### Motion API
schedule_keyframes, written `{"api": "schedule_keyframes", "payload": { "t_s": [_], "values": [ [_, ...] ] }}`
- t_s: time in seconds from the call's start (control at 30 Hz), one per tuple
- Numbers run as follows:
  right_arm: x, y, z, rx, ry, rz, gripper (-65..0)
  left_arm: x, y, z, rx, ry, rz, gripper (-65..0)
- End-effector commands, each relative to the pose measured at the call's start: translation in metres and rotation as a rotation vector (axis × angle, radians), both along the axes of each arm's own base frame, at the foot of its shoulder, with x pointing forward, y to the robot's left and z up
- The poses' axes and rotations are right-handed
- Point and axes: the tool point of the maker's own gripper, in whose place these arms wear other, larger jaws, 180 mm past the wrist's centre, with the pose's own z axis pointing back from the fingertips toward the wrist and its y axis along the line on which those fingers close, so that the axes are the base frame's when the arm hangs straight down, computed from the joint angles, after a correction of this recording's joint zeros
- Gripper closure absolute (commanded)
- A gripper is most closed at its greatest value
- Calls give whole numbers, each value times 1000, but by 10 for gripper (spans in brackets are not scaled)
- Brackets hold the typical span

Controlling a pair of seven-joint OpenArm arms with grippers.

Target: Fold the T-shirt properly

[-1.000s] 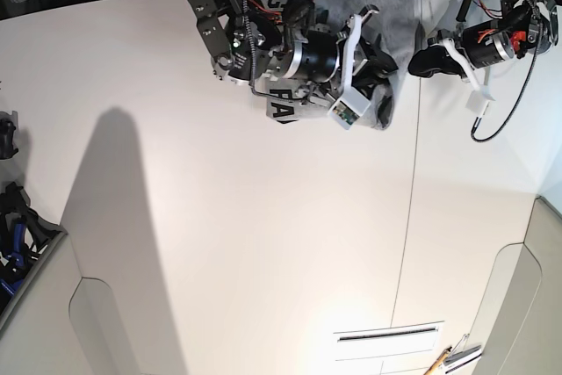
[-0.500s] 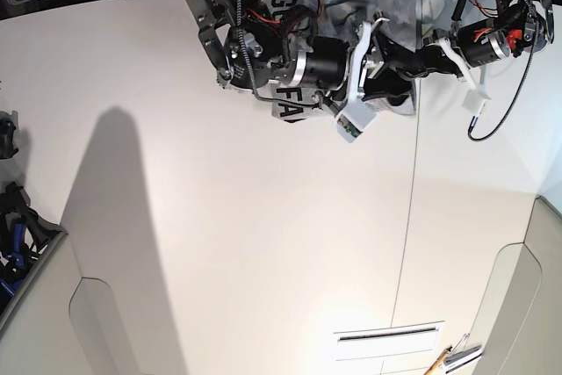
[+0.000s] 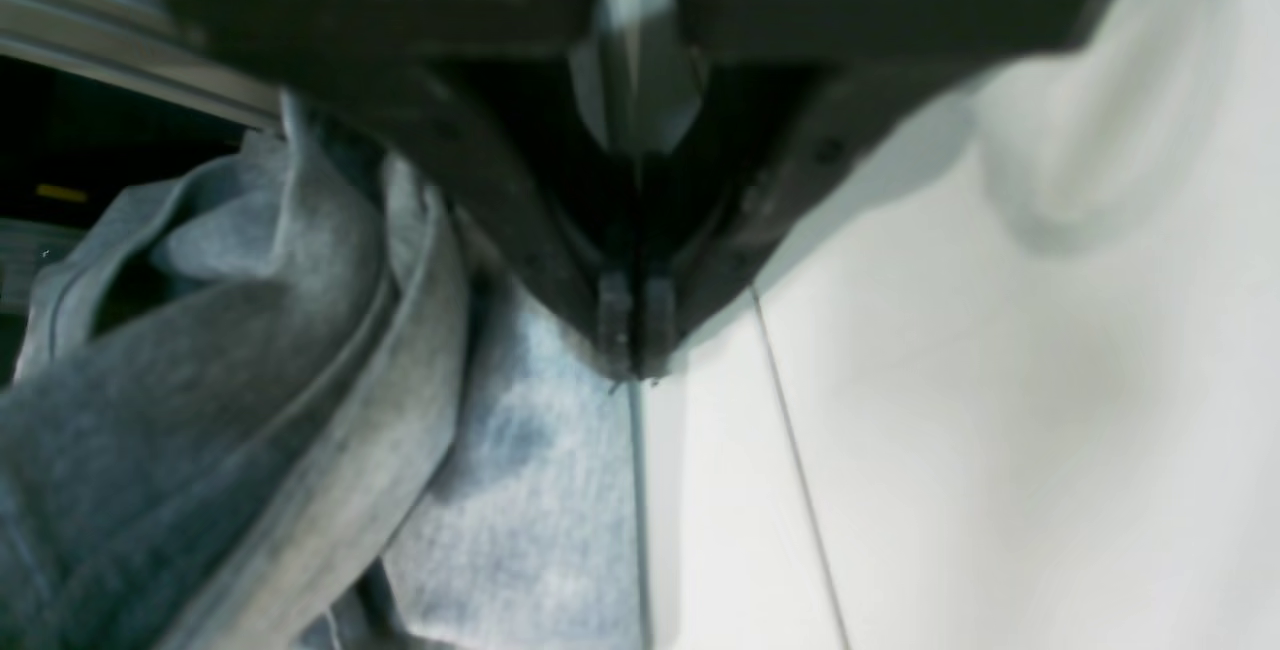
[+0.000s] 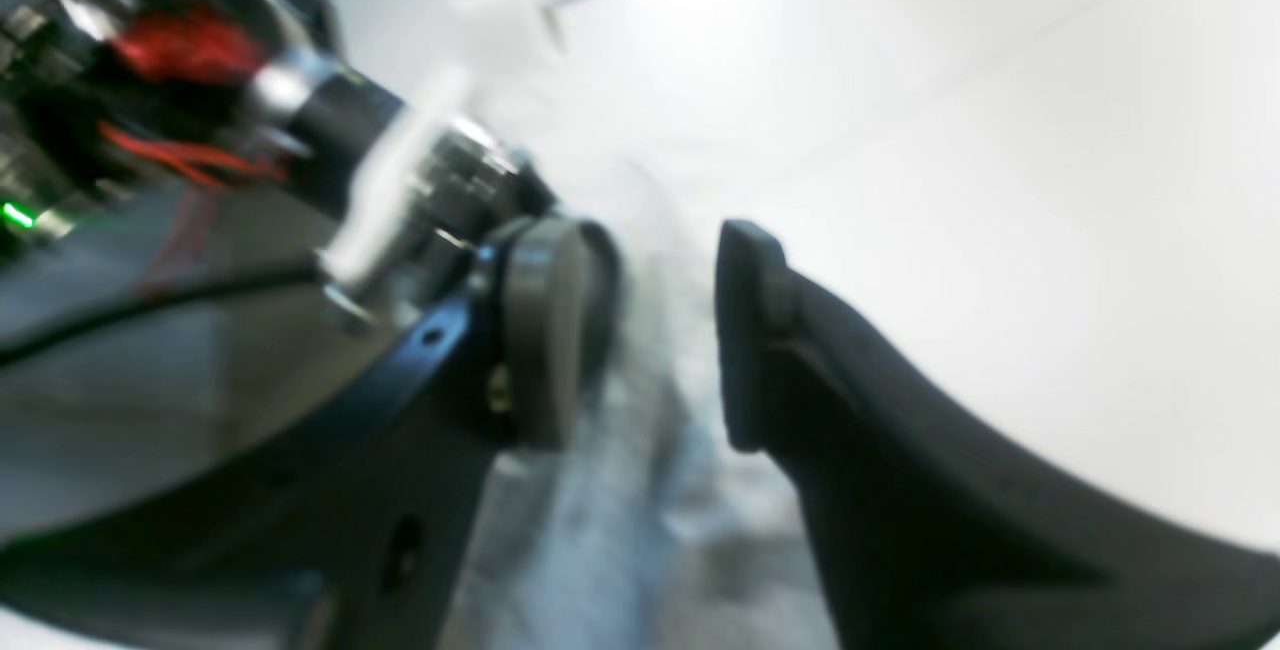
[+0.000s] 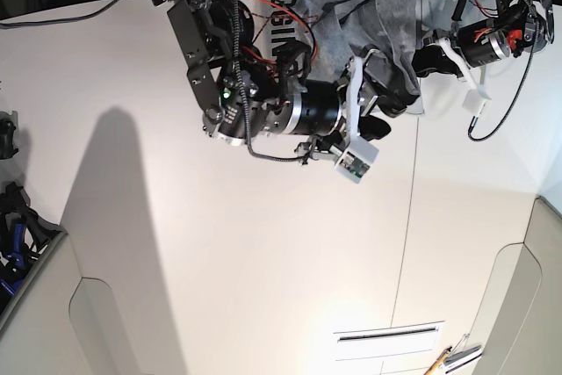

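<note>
The grey T-shirt point(image 5: 351, 15) lies crumpled at the far edge of the white table point(image 5: 263, 252), partly under the two arms, with its dark lettering showing near the right arm. The left gripper point(image 3: 632, 355) has its fingers pressed together, tips just at the shirt's edge, gripping no cloth that I can see. The right gripper point(image 4: 655, 350) has its fingers apart above the blurred grey cloth, holding nothing.

The right arm reached across the middle, wrist level, its pincer point(image 5: 386, 107) with jaws parted and nothing gripped between them. The left arm sat at the far edge, its pincer point(image 3: 632, 355) closed tight, tips meeting, angled low toward the right pincer.
</note>
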Motion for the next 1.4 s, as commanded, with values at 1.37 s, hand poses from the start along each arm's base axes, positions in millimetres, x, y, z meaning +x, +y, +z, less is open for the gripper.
{"api": "schedule_keyframes", "payload": {
  "t_s": [1.37],
  "values": [
    [-4,-94,-25,40,198,-177,0,-68,-32,89,-138,-52,-182,-241]
  ]
}}
